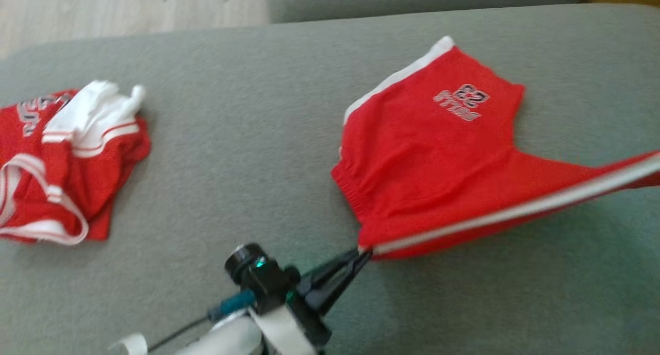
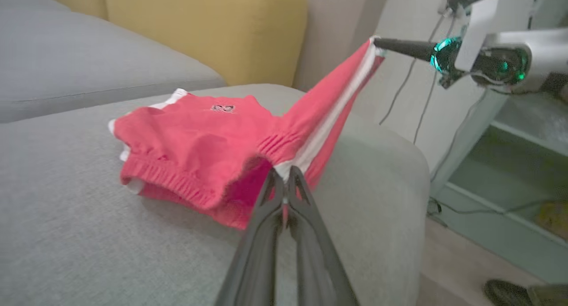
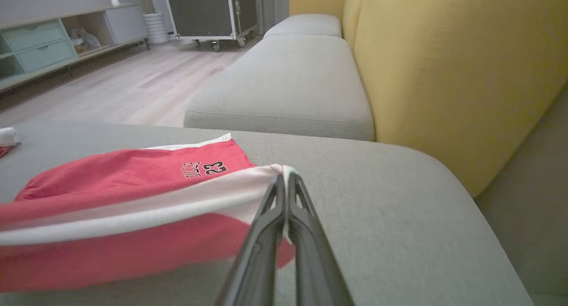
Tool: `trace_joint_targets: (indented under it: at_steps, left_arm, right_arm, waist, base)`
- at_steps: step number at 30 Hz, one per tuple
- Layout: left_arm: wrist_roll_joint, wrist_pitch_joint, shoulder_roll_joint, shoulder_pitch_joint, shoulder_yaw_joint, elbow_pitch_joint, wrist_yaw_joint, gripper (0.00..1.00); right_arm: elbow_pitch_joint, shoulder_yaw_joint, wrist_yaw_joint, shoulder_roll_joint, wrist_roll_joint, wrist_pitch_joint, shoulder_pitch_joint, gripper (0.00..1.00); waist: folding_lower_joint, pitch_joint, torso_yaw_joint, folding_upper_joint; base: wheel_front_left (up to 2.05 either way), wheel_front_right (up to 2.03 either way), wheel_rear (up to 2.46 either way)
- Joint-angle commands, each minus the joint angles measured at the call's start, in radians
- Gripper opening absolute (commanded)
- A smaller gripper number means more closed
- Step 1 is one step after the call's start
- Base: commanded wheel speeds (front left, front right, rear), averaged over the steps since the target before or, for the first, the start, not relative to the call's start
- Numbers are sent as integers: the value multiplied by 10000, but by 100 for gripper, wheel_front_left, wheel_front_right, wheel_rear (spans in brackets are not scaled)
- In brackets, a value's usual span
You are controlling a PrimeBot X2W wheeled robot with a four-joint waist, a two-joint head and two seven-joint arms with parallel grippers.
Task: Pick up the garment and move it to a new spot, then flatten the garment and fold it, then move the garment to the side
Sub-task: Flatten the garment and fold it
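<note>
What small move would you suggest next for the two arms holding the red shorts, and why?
Probably raise both grippers together, keeping the striped edge taut. The left gripper pinches the waistband end and the right gripper the hem end of the red shorts, while most of the fabric lies rumpled on the grey cushion.

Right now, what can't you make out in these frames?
Shorts, striped end: head view, cut off by right edge.
Crumpled red garment: head view, cut off by left edge; folds hide its print.
Lettering by the shorts' number: head view, motion blur.
</note>
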Motion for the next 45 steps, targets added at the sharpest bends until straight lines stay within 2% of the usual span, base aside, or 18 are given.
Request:
trace_joint_targets:
  at_steps: [1,7,15,25,28,33,34,35,36,37,39,43,45]
  left_arm:
    - [-319,-43,-34,-620,541,-310,19,0]
    - [-1401,-43,-555,-1614,705,-296,18,0]
    - [-2648,-42,-950,-2693,208,233,18,0]
    - [-3816,-43,-1330,-3767,-374,1143,18,0]
    - [-4251,-43,-1341,-3959,-487,1386,18,0]
    - [-4423,-43,-1379,-4067,-541,1543,18,0]
    - [-4448,-43,-1399,-4081,-548,1570,18,0]
    - [-4454,-43,-1423,-4091,-519,1606,18,22]
    - [-4459,-43,-1459,-4084,-472,1642,18,74]
    - [-4449,-43,-1496,-4073,-448,1669,18,86]
    - [-4375,-43,-1567,-4021,-410,1726,18,99]
    - [-3867,-43,-1712,-3607,150,1866,18,100]
    - [-3144,-43,-1783,-3255,843,1891,257,100]
  right_arm:
    - [-335,-321,-9,-300,-347,369,-487,0]
    - [-445,-318,-9,72,-1167,2192,-2287,0]
    - [706,1122,-9,-204,-1336,3471,-4916,0]
    - [2345,3053,-9,-315,-1307,3542,-7303,0]
    - [3073,3855,-9,-238,-1230,3263,-8127,0]
    - [3715,4570,-9,-143,-1070,2946,-8764,0]
    - [3862,4739,-9,-98,-983,2879,-8876,6]
    - [3986,4902,-9,-46,-876,2805,-8974,35]
    - [4096,5041,-9,12,-746,2706,-9061,100]
    - [4199,5157,-9,72,-592,2568,-9135,100]
    - [4388,5408,-9,120,-401,2250,-9214,100]
    - [4585,5709,-9,185,70,1714,-8931,100]
    - [4598,5739,-9,161,435,1598,-8606,100]
  waist:
    - [1,310,439,-1]
    - [1,861,1218,-1]
    - [1,1596,2006,-1]
    - [1,2128,2495,-1]
    - [1,2256,2651,-1]
    - [1,2394,2808,-1]
    - [1,2412,2836,-1]
    - [1,2429,2858,-1]
    - [1,2442,2873,-1]
    - [1,2449,2883,-1]
    - [1,2418,2900,-1]
    - [1,2194,2869,-1]
    - [1,2095,2830,-1]
  base:
    - [0,0,0]
    - [0,0,0]
    - [0,0,0]
    - [0,0,0]
    - [0,0,0]
    - [0,0,0]
    - [0,0,0]
    - [0,0,0]
    - [0,0,0]
    - [0,0,0]
    - [0,0,0]
    - [0,0,0]
    - [0,0,0]
